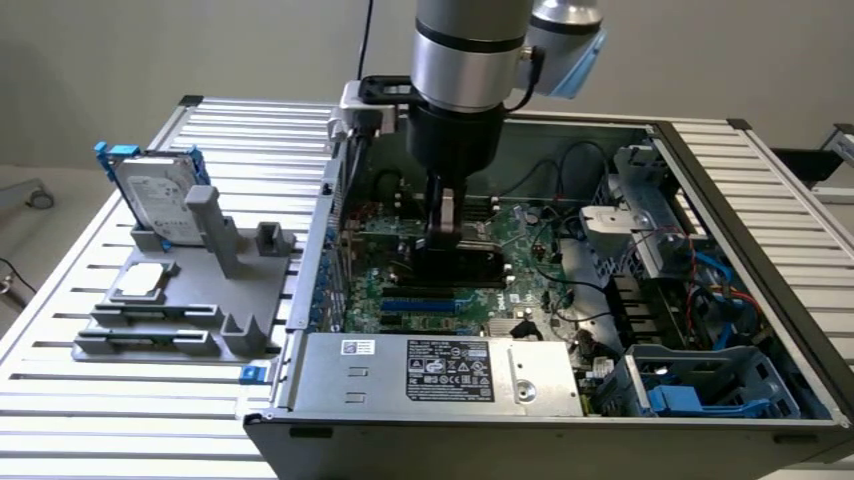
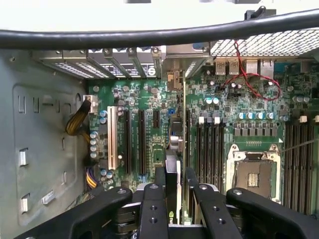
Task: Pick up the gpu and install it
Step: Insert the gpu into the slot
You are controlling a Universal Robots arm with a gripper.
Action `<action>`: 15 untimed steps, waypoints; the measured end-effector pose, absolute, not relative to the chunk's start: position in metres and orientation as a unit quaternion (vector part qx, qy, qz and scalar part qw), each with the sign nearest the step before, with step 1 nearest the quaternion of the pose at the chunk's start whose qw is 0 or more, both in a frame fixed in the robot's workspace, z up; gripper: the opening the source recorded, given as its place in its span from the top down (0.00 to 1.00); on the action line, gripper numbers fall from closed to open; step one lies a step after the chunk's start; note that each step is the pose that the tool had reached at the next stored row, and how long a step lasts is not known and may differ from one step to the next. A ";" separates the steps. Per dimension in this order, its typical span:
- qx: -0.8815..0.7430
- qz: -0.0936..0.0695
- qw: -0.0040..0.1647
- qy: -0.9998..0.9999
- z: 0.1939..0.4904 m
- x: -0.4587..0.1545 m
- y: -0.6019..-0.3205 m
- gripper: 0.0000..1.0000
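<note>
The gpu [image 1: 463,266] stands on edge inside the open computer case, its black shroud low over the green motherboard [image 1: 534,270]. My gripper [image 1: 449,222] reaches straight down into the case and is shut on the card's upper edge. In the wrist view the gpu [image 2: 173,149] runs edge-on between my black fingers [image 2: 153,201], and its silver bracket end [image 2: 174,79] sits at the rear slot openings. It lines up between the black expansion slots [image 2: 141,144] and the memory slots [image 2: 209,149]. I cannot tell whether it is seated in a slot.
A grey fixture [image 1: 174,300] on the exterior view's left holds a silver hard drive with blue rails [image 1: 154,195] and a small square chip [image 1: 143,282]. The power supply [image 1: 447,370], blue drive cage [image 1: 707,385], cables [image 2: 251,82] and bare CPU socket [image 2: 254,174] crowd the case.
</note>
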State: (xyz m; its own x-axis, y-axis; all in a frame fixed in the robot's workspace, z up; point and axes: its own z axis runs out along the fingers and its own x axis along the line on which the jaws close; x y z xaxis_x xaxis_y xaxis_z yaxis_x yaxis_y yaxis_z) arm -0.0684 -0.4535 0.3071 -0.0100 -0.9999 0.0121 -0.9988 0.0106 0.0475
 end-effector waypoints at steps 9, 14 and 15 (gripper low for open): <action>0.707 -0.010 0.019 -0.707 0.292 -0.073 -0.455 0.74; 0.708 -0.010 0.019 -0.706 0.288 -0.074 -0.456 0.74; 0.708 -0.010 0.019 -0.706 0.288 -0.074 -0.456 0.74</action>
State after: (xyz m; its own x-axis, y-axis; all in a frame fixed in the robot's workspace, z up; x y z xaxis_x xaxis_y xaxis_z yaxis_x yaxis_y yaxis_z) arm -0.0740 -0.4560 0.2882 0.0036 -0.9999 0.0124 -0.9992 -0.0031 0.0407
